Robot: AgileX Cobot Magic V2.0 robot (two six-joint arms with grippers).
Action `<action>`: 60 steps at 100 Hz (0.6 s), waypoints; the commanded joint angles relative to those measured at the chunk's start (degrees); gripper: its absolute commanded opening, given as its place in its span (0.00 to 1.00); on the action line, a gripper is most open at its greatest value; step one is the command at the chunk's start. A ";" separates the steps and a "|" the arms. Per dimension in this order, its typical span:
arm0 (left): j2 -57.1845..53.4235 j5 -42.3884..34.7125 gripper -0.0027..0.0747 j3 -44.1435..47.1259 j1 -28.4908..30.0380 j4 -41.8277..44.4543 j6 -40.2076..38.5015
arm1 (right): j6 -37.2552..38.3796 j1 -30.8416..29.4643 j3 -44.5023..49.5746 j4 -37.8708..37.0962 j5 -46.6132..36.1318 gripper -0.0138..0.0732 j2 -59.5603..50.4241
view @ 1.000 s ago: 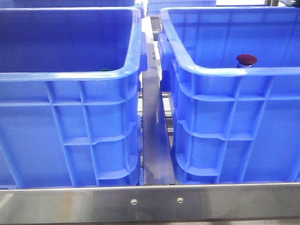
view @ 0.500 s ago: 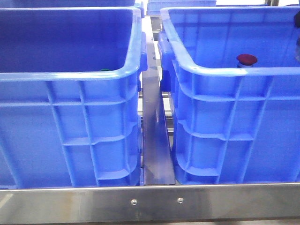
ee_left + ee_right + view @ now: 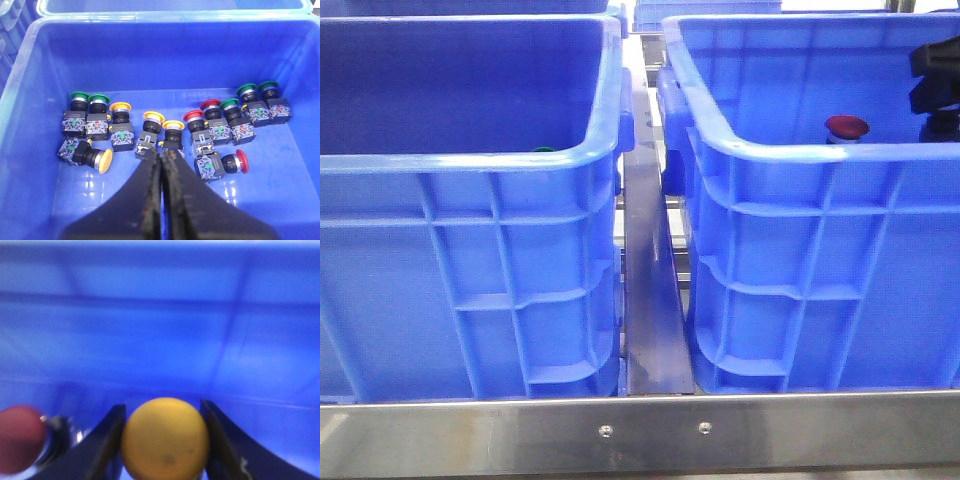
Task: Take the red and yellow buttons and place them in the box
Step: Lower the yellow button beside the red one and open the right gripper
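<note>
From my station the right hand (image 3: pixel 162 440) has its fingers clamped on either side of a yellow button (image 3: pixel 165 437), the cap filling the gap between them, and it sits inside the right-hand box (image 3: pixel 800 150), low against the far side as the front view shows it at the frame's edge. A red button (image 3: pixel 846 126) stands upright in that same box, and in the right wrist view it lies just beside one finger, blurred. That closeness is my main worry: if I open or lower carelessly, I judge the finger could knock the red one over, or the yellow one could land on it and roll. The domed cap is smooth, so a grip on the cap alone looks liable to slip or twist; I cannot tell how much of the body is caught. The left hand (image 3: pixel 161 157) has its fingers pressed together with nothing between them, hovering over the other crate (image 3: pixel 30 65) where many buttons lie in a loose row, green ones (image 3: pixel 78 96) mixed among yellow and red. Going in there next, I reckon the tight packing risks grabbing a neighbour or a green one by mistake.
</note>
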 commanded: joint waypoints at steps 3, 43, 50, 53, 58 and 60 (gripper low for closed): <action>-0.04 -4.10 0.01 -1.54 0.13 0.93 -0.58 | -0.73 -0.42 -3.60 2.15 1.30 0.42 -0.23; -0.04 -4.10 0.01 -1.54 0.13 0.93 -0.58 | -0.73 -0.42 -4.75 2.23 -2.38 0.42 4.04; -0.04 -4.10 0.01 -1.54 0.13 0.93 -0.58 | -0.73 -0.42 -4.75 2.23 -2.46 0.43 3.97; -0.04 -4.10 0.01 -1.54 0.13 0.93 -0.58 | -0.67 -0.42 -4.75 2.28 -2.40 0.45 3.89; -0.04 -4.10 0.01 -1.54 0.13 0.93 -0.58 | -0.67 -0.42 -4.69 2.43 -2.20 0.49 3.80; -0.04 -4.10 0.01 -1.54 0.13 0.93 -0.58 | -0.67 -0.42 -4.69 2.65 -2.01 0.51 3.80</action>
